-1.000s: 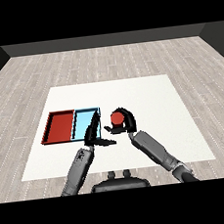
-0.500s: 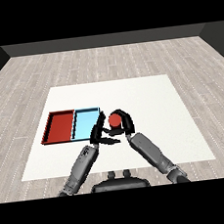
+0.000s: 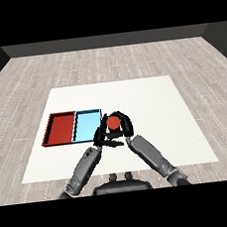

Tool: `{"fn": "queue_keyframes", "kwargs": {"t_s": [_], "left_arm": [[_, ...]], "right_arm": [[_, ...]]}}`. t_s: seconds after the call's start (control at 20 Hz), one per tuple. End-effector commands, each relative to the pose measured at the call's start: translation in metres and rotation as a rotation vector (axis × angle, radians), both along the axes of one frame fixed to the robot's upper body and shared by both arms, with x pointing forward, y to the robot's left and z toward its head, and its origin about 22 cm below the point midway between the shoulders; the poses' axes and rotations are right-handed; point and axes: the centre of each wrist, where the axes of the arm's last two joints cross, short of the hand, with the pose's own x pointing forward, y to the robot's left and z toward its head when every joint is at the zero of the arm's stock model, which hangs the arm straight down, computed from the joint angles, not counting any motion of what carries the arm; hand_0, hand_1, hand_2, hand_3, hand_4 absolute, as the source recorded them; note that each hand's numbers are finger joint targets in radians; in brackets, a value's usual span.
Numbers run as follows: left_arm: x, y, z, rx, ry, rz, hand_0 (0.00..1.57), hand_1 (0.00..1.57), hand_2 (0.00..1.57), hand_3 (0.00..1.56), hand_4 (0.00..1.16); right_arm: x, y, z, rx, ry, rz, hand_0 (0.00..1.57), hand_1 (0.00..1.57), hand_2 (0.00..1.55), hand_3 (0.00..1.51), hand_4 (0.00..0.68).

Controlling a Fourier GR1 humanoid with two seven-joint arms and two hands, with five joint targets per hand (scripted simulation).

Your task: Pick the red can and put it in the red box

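Lower part of the red can hidden behind the curled black fingers.

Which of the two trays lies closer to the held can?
The light blue tray, lying right beside the red can and both hands; the red tray sits on its far side, further left.

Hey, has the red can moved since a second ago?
Yes. The red can, with the right robot hand curled round it, has shifted left toward the light blue tray, and now sits just off that tray's right edge.
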Motion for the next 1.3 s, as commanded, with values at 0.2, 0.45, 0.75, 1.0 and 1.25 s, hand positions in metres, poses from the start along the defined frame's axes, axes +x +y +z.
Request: {"fn": "queue_keyframes", "kwargs": {"t_s": [0.2, 0.45, 0.75, 1.0, 1.25], "left_arm": [[-0.007, -0.026, 0.004, -0.012, -0.024, -0.03, 0.0, 0.0, 0.0, 0.0, 0.0], [0.003, -0.014, 0.019, -0.033, -0.037, -0.031, 0.0, 0.0, 0.0, 0.0, 0.0], [0.006, -0.022, 0.018, 0.021, -0.066, -0.002, 0.0, 0.0, 0.0, 0.0, 0.29], [0.012, -0.005, 0.015, -0.019, 0.053, 0.207, 1.33, 1.33, 1.41, 1.36, 0.95], [0.005, -0.023, 0.012, 0.093, 0.088, 0.253, 1.51, 1.51, 1.47, 1.39, 0.88]], "right_arm": [[0.003, 0.009, 0.007, 0.037, 0.006, 0.029, 1.49, 1.49, 1.44, 1.38, 0.615], [-0.009, 0.021, -0.022, -0.005, -0.011, 0.039, 1.49, 1.49, 1.45, 1.37, 0.617], [-0.009, 0.032, -0.003, -0.001, 0.001, 0.063, 1.49, 1.49, 1.46, 1.37, 0.642], [-0.002, 0.033, 0.005, 0.012, 0.015, 0.066, 1.41, 1.41, 1.45, 1.37, 0.627], [-0.01, 0.037, 0.002, 0.004, 0.0, 0.077, 1.55, 1.55, 1.47, 1.38, 0.614]]}}
